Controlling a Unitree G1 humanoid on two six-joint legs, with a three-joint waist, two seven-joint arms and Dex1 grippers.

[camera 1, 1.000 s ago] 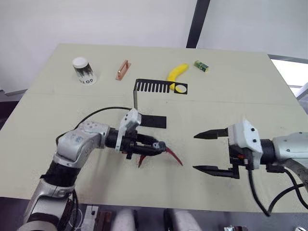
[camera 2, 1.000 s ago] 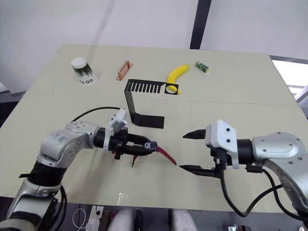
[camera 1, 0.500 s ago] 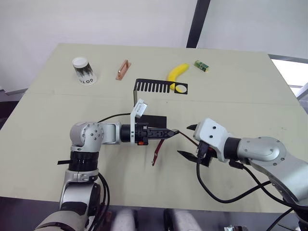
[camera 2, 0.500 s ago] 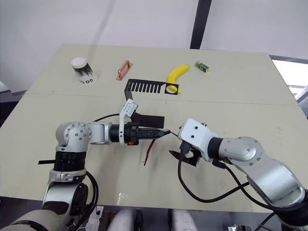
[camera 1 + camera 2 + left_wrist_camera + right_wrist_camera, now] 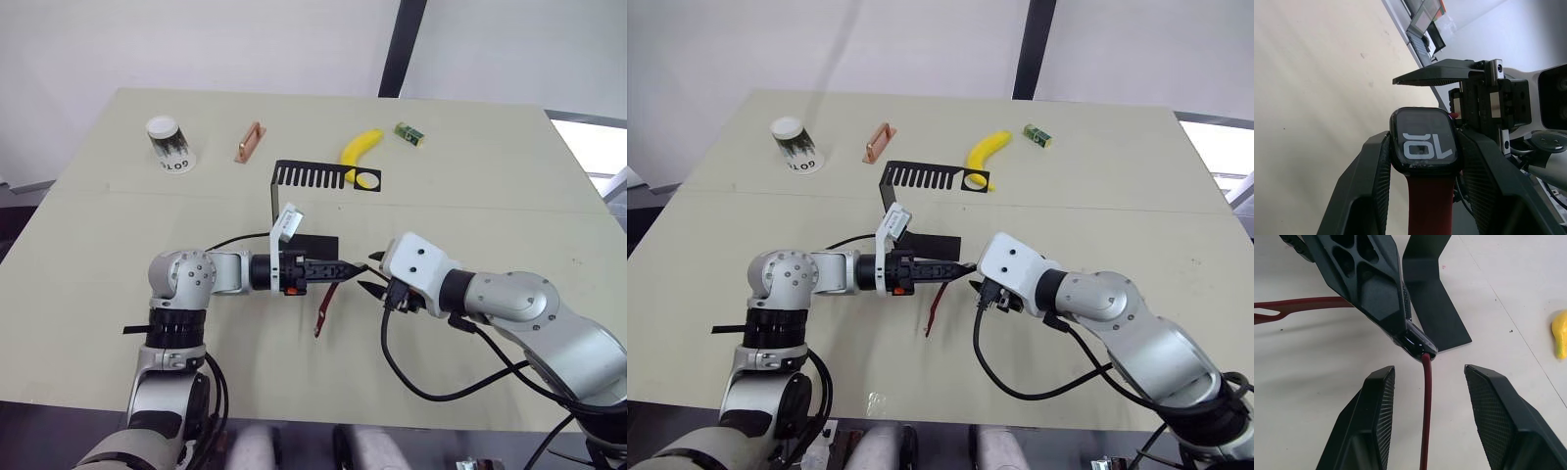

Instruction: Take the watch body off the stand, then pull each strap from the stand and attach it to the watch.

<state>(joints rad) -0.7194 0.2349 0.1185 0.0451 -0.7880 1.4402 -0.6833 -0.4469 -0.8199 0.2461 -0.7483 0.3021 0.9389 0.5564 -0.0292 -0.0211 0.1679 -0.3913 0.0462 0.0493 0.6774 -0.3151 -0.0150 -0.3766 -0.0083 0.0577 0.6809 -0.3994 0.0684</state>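
Left-eye view: my left hand (image 5: 345, 267) grips the watch body (image 5: 349, 266) just in front of the stand (image 5: 312, 178), one strap (image 5: 322, 311) dangling. Right-wrist view: right hand (image 5: 1427, 396) spread around the second strap (image 5: 1425, 411), which already meets the body. Next, I judge: seat it.

Readable marks: watch digits and cup lettering

The watch body (image 5: 1422, 142) shows large white digits on its dark screen, reading "10" turned upside down in the left wrist view. The white paper cup (image 5: 171, 145) on the tabletop (image 5: 470, 196) carries black letters near its rim, seemingly "GOTO" inverted, though not clearly legible.
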